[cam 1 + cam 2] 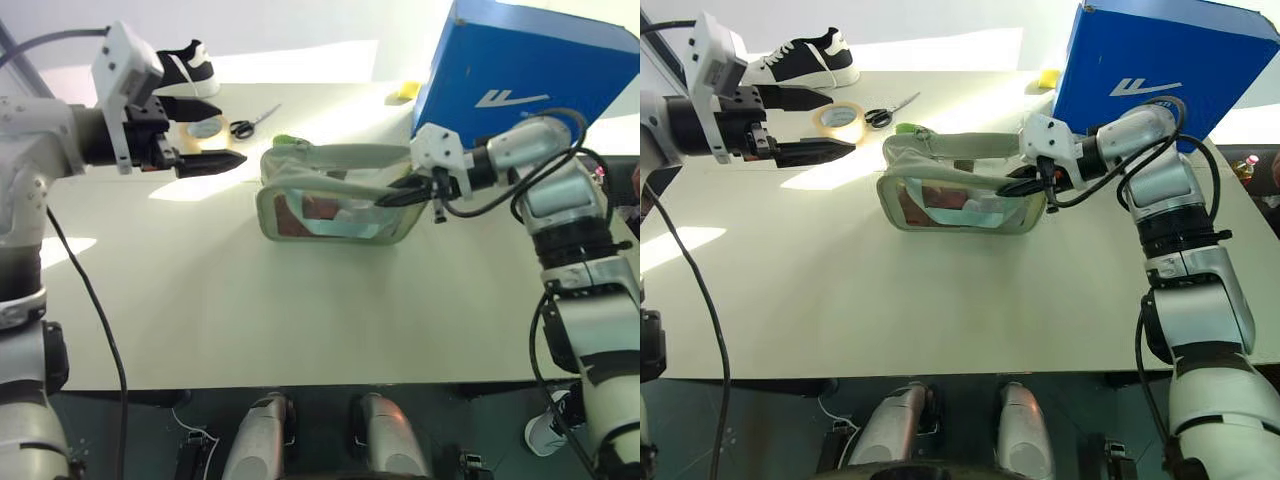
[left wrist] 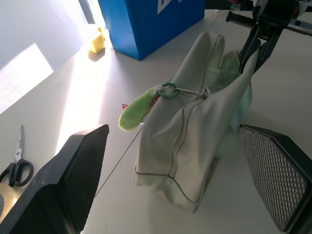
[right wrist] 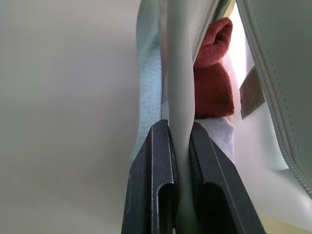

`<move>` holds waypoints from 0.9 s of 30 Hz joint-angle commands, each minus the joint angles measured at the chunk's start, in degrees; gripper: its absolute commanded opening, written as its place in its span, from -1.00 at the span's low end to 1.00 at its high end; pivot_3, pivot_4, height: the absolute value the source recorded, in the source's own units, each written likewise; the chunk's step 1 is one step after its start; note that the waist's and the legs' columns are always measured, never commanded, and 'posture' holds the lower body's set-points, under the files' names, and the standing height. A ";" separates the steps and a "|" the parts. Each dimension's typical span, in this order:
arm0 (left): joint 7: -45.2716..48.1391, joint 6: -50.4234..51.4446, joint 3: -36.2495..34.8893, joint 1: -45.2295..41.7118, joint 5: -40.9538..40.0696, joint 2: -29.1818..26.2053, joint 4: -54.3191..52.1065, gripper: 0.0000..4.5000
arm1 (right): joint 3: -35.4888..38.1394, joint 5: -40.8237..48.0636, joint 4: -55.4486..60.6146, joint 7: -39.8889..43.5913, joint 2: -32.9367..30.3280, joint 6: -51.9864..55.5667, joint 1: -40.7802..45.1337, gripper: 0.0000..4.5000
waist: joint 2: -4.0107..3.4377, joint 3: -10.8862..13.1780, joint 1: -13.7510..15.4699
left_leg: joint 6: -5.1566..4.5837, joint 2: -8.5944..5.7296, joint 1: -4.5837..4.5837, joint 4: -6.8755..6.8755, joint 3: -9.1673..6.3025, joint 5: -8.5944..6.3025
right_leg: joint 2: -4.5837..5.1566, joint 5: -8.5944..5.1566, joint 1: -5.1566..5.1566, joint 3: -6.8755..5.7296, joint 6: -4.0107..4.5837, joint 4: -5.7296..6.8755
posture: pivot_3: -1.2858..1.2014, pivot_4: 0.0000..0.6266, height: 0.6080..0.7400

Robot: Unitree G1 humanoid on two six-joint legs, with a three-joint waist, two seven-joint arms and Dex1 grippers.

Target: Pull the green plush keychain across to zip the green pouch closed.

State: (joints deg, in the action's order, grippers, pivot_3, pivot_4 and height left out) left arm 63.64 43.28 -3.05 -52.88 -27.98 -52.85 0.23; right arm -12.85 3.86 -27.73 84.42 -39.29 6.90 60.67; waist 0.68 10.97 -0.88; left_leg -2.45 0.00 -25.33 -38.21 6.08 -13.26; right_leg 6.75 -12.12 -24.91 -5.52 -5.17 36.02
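The pouch point(image 1: 335, 205) lay mid-surface point(image 1: 300, 320), its edge pinched between the closed fingers of the right gripper point(image 3: 181, 185) at the end nearest the blue box point(image 1: 520, 70). The keychain point(image 2: 136, 109) hung off the zipper pull at the opposite end. The left gripper point(image 1: 205, 135) was held beside that end, fingers wide, nothing held.

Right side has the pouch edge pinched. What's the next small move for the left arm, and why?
Probably ease the left gripper forward and close on the green plush keychain. Its jaws stand open, short of the green pouch, and the keychain hangs free at the near end, while the right gripper is shut on the pouch's far edge, bracing it for the pull.
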 commanded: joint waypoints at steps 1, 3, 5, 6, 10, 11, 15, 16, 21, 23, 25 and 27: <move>0.43 -1.12 -0.33 -1.46 0.16 -0.17 -0.03 1.00 | 1.85 1.48 3.80 -1.72 0.29 3.08 0.14 -0.98 | 0.00 0.00 -0.03 | 0.00 0.00 -0.01 0.00 0.00 0.00 | 0.00 0.00 -0.01 0.00 0.00 0.00 | 0.03 -0.52 1.00; 0.72 -0.89 -0.05 -1.43 0.04 -0.18 -0.28 1.00 | 1.78 1.92 4.68 -2.36 0.86 4.16 0.04 -0.98 | 0.00 0.00 -0.03 | 0.00 0.00 -0.01 0.00 0.00 0.00 | 0.00 0.00 -0.02 0.00 0.00 0.00 | 0.03 -0.52 1.00; 1.06 -0.53 0.07 -0.84 -0.32 -0.19 -1.07 1.00 | 1.43 0.72 2.89 -4.26 1.32 2.35 0.43 -0.98 | 0.00 0.00 -0.05 | 0.00 0.01 -0.01 0.00 0.00 0.00 | 0.00 0.00 -0.02 0.00 0.00 0.00 | 0.03 -0.52 1.00; 1.05 -0.40 0.16 -0.40 -0.42 -0.07 -1.50 1.00 | 1.38 0.35 1.60 -5.09 1.64 1.77 0.89 -0.98 | 0.00 0.00 -0.06 | 0.00 0.01 -0.01 0.00 0.00 0.00 | 0.00 0.00 -0.02 0.00 0.00 0.00 | 0.03 -0.52 1.00; 0.75 -0.72 1.33 2.04 0.10 0.69 -3.31 1.00 | 1.20 0.44 -0.41 -5.60 2.19 1.71 1.87 -0.98 | 0.00 0.00 -0.18 | 0.00 0.01 0.00 0.01 0.00 0.00 | 0.00 0.00 -0.01 0.00 0.00 0.00 | 0.03 -0.52 1.00; 0.64 -0.94 1.61 2.84 0.21 0.97 -3.89 1.00 | 1.28 0.59 -0.52 -5.73 2.33 2.11 1.92 -0.98 | 0.00 0.00 -0.19 | 0.00 0.01 0.00 0.01 0.00 0.00 | 0.00 0.00 -0.01 0.00 0.00 0.00 | 0.03 -0.52 1.00; -0.63 -3.04 2.99 4.96 2.08 2.22 -4.42 1.00 | 1.69 1.11 -0.75 -5.94 2.48 3.84 2.17 -0.51 | 0.00 0.00 -0.18 | 0.01 0.02 0.01 0.01 0.01 0.00 | -0.01 0.00 -0.01 0.00 0.01 0.01 | 0.03 -0.52 1.00; -0.96 -4.18 3.64 5.32 3.04 2.67 -3.96 1.00 | 1.91 1.07 -0.73 -6.23 2.32 3.85 2.34 -0.33 | 0.00 0.00 -0.15 | 0.01 0.02 0.00 0.01 0.01 0.00 | -0.01 0.00 -0.01 0.00 0.01 0.01 | 0.03 -0.52 1.00; -3.71 -10.03 5.36 5.45 7.32 6.63 1.12 1.00 | 2.85 1.94 2.32 -5.65 0.45 5.67 2.34 0.58 | 0.00 0.00 -0.08 | 0.01 0.02 0.00 0.01 0.01 0.00 | 0.00 0.00 0.00 0.00 0.01 0.00 | 0.03 -0.52 1.00; -5.02 -12.13 5.65 4.50 8.69 8.99 4.97 1.00 | 3.31 2.77 4.32 -5.01 -0.67 7.39 2.40 0.58 | 0.00 0.00 0.14 | 0.00 0.01 0.00 0.00 0.01 0.00 | 0.01 0.00 0.00 0.00 0.01 0.01 | 0.03 -0.52 1.00; -4.77 -13.91 5.98 4.18 9.55 10.11 7.03 1.00 | 3.75 3.41 6.16 -5.16 -1.40 8.94 2.33 0.58 | 0.01 0.00 0.18 | -0.01 0.00 -0.01 -0.01 0.01 0.00 | 0.02 0.00 0.00 0.00 0.00 0.01 | 0.03 -0.52 1.00; -4.20 -15.03 6.33 3.81 9.96 11.15 8.39 0.89 | 4.72 4.73 8.23 -5.56 -1.67 11.88 2.99 0.60 | 0.01 0.00 0.13 | -0.01 0.00 -0.03 -0.01 0.01 0.00 | 0.02 0.00 -0.01 0.00 0.00 0.00 | 0.03 -0.52 1.00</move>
State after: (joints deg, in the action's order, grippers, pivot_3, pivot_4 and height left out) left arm 59.16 30.31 3.71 -47.33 -18.52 -41.79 8.80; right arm -10.57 6.62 -22.59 79.11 -40.05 16.89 61.47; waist 0.69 10.96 -0.74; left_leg -2.46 0.00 -25.36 -38.22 6.09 -13.26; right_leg 6.78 -12.12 -24.93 -5.52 -5.17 36.03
